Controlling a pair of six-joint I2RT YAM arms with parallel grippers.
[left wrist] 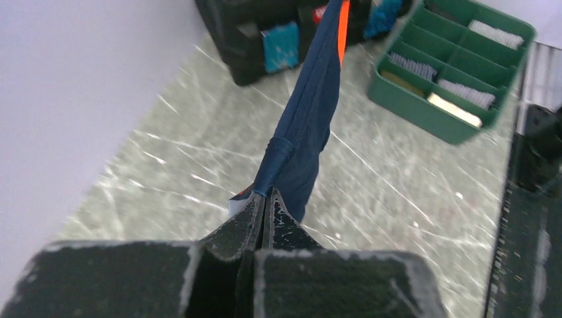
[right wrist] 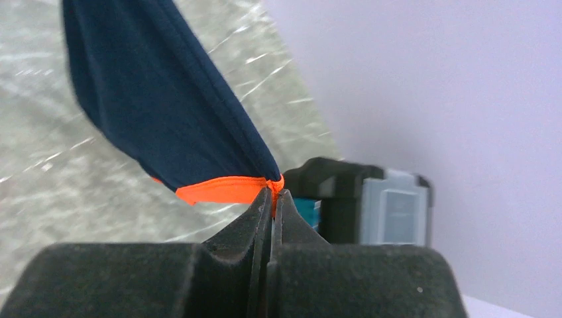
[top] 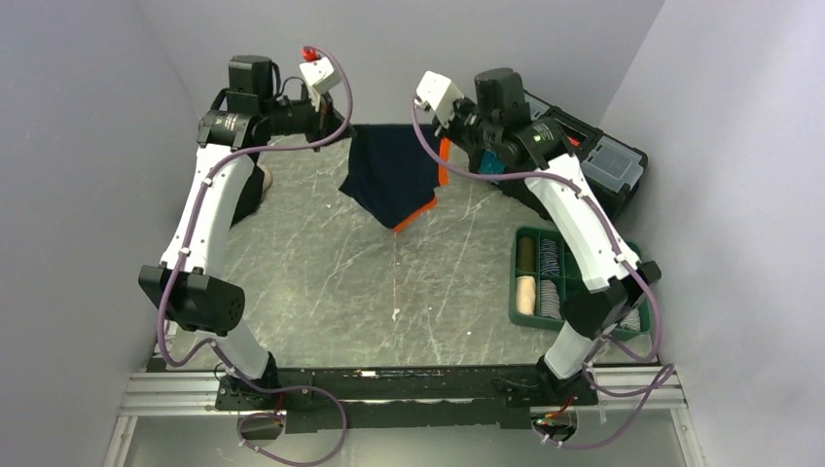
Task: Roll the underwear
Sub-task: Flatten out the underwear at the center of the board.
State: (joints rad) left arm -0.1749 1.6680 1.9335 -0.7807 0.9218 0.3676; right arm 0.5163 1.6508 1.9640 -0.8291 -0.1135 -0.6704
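A dark navy underwear [top: 391, 173] with orange trim hangs stretched in the air between my two grippers over the far part of the table. My left gripper [top: 342, 124] is shut on its left corner; in the left wrist view the cloth [left wrist: 306, 126] runs away from the closed left gripper [left wrist: 266, 194]. My right gripper [top: 449, 136] is shut on its orange-edged right corner; in the right wrist view the navy cloth [right wrist: 159, 93] hangs from the closed right gripper [right wrist: 274, 193]. The lowest orange tip hangs well above the tabletop.
A green compartment tray [top: 520, 272] with rolled garments stands at the right, also in the left wrist view [left wrist: 457, 126]. A black toolbox [top: 603, 161] stands at the back right, also in the right wrist view [right wrist: 371, 199]. Grey walls enclose the marble table [top: 389, 292].
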